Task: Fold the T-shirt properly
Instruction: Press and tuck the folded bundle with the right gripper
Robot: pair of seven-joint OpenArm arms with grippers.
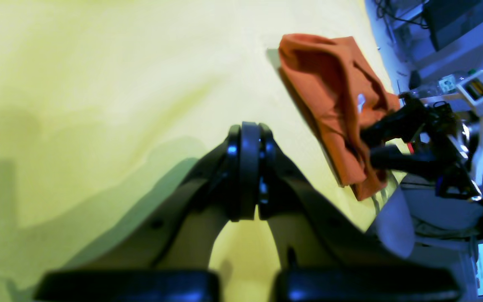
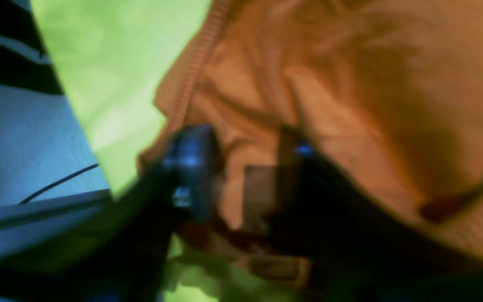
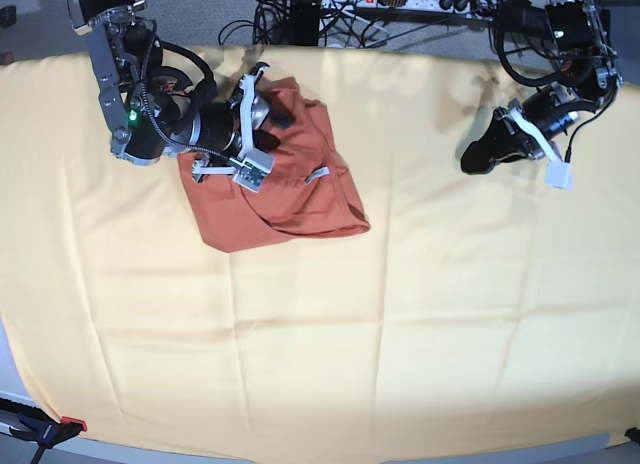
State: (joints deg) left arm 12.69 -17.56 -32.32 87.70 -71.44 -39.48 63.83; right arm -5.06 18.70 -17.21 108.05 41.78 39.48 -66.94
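T-shirt (image 3: 300,199) sits bunched at far left of the yellow cloth (image 3: 420,314). Light, limp, will drape and slide. Right gripper (image 2: 241,184) is at its collar edge, jaws parted around fabric; can't tell if clamped. Left gripper (image 1: 247,167) is together, empty, well apart. Grab by hem or shoulder seams.

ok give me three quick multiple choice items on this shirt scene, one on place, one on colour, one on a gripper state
1. In the base view, where does the T-shirt lie?
A upper left
B lower right
C dead centre

2. What colour is the cloth under it?
A blue
B pale yellow
C black

3. How does the left gripper stand?
A shut on nothing
B shut on the T-shirt
C wide open

Key: 1 A, it sits by the right gripper at upper left; 2 B, yellow covers the table; 3 A, its fingers meet over bare cloth.
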